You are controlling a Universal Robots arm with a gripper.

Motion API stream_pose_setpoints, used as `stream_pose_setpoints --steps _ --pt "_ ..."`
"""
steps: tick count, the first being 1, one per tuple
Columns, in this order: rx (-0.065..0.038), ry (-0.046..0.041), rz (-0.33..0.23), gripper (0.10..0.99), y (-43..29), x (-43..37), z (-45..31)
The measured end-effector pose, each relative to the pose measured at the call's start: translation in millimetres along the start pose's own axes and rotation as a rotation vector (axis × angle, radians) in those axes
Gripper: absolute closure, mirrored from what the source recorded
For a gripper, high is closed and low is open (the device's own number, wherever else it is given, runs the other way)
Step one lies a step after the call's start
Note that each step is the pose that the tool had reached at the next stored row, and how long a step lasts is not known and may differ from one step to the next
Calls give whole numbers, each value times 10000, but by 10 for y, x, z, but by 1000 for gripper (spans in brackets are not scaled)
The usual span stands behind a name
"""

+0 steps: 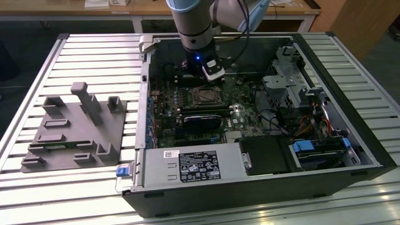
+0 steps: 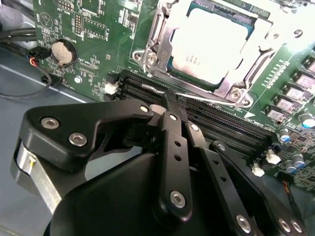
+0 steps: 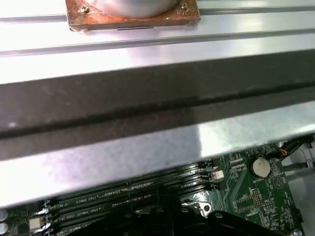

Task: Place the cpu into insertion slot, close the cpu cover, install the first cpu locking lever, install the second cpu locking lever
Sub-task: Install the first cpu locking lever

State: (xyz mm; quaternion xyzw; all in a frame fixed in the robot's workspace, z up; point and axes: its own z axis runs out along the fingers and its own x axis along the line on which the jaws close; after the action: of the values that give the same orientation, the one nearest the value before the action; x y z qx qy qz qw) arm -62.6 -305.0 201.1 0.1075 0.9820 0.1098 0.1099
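Observation:
In the second wrist view the cpu (image 2: 209,42) lies flat in the insertion slot (image 2: 147,56), its pale metal face up. The cpu cover (image 2: 231,88) is folded down around it as a silver frame. A thin silver locking lever (image 2: 211,100) runs along the socket's edge beside the memory slots. My gripper (image 2: 170,101) is shut, its black fingertips resting against that lever rod. In the exterior view the gripper (image 1: 201,80) hangs just behind the insertion slot (image 1: 206,95), inside the open computer case (image 1: 350,117).
Long black memory slots (image 2: 221,123) lie between gripper and socket. A coin battery (image 2: 64,51) sits on the green board. A silver box with a black label and drive cages (image 1: 293,89) crowd the case. A grey fixture block (image 1: 75,126) stands on the slatted table (image 1: 93,51).

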Motion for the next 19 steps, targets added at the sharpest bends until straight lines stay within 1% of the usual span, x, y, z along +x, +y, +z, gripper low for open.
stream_pose_setpoints --steps 3,6,9,16,19 --pt "42 -19 48 980 -3 3 15" --pt "115 -60 168 980 -5 4 24" --pt "152 -96 303 980 -6 7 36" --pt "189 -136 450 980 -5 14 66" --pt "223 -156 508 980 -8 17 79"
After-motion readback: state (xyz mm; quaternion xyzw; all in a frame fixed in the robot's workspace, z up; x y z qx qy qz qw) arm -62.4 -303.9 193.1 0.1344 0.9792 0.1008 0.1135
